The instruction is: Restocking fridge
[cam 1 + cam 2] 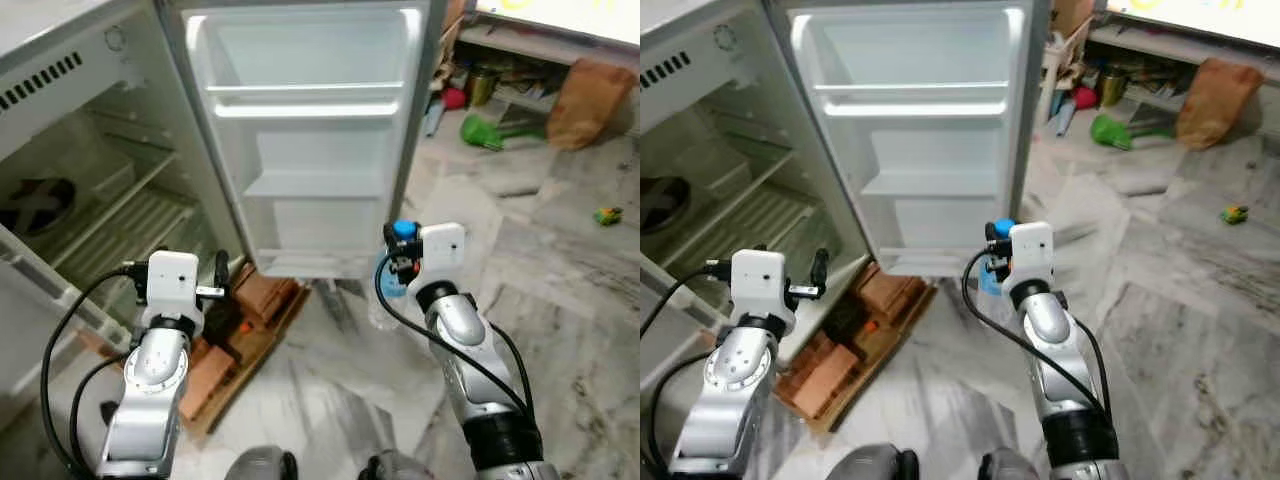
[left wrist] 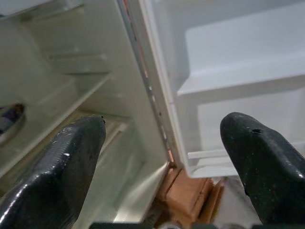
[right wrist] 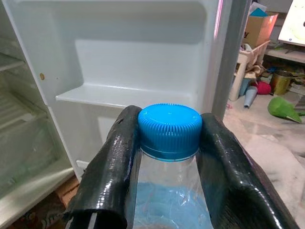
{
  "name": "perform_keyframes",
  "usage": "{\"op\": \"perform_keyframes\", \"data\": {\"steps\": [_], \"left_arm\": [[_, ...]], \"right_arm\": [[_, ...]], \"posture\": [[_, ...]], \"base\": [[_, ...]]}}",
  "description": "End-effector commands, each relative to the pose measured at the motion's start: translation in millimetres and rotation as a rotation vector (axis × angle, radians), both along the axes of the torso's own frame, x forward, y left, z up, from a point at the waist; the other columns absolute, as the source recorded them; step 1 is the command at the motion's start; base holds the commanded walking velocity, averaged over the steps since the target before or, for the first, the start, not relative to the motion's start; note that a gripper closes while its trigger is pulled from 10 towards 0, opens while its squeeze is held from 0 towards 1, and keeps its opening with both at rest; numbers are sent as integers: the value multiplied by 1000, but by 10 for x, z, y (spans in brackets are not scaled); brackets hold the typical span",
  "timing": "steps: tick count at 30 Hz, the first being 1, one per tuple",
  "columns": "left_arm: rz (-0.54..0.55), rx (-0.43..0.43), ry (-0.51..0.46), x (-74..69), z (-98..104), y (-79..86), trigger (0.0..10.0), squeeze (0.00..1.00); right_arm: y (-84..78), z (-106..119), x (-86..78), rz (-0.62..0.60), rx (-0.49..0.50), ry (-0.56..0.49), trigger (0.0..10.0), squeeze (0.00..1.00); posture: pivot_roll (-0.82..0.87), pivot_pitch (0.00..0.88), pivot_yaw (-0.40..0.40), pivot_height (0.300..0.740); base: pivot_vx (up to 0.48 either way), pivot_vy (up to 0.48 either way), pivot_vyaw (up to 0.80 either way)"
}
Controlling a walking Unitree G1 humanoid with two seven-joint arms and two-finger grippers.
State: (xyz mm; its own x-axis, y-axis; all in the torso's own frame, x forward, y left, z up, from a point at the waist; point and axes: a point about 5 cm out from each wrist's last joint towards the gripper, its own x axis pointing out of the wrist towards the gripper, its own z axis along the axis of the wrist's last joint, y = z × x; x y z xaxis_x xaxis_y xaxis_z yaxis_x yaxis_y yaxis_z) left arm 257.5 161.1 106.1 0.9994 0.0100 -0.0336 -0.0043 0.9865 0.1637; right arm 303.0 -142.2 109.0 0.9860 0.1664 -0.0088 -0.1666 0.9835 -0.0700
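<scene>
Left eye view, from the left: the fridge (image 1: 90,170) stands open, its wire shelves bare but for a dark round dish, and the left tool (image 1: 215,290) hangs low by the cabinet's bottom edge, above the wooden pallet (image 1: 250,320) the fridge stands on. Its fingers (image 2: 71,167) are spread wide with nothing between them. Middle: the open fridge door (image 1: 310,130) with its white door shelves (image 1: 310,185), none stocked. Right: the right tool (image 1: 398,258) is clamped on a clear water bottle (image 3: 169,200) just under its blue cap (image 3: 169,130), held upright in front of the lower door shelves. To place it well, I would keep the bottle vertical, lift it over the shelf's front lip, lower it until the base is seated, and only then loosen the grip. Holding so near the cap, the base may swing.
</scene>
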Motion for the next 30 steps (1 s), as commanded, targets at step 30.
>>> {"op": "perform_keyframes", "data": {"steps": [30], "left_arm": [[-22, -167, -17, -105, -19, 26, 10000, 0]], "right_arm": [[-5, 95, 9, 71, -23, -63, 10000, 0]], "posture": [[78, 106, 22, 740]], "base": [[94, 0, 0]]}}
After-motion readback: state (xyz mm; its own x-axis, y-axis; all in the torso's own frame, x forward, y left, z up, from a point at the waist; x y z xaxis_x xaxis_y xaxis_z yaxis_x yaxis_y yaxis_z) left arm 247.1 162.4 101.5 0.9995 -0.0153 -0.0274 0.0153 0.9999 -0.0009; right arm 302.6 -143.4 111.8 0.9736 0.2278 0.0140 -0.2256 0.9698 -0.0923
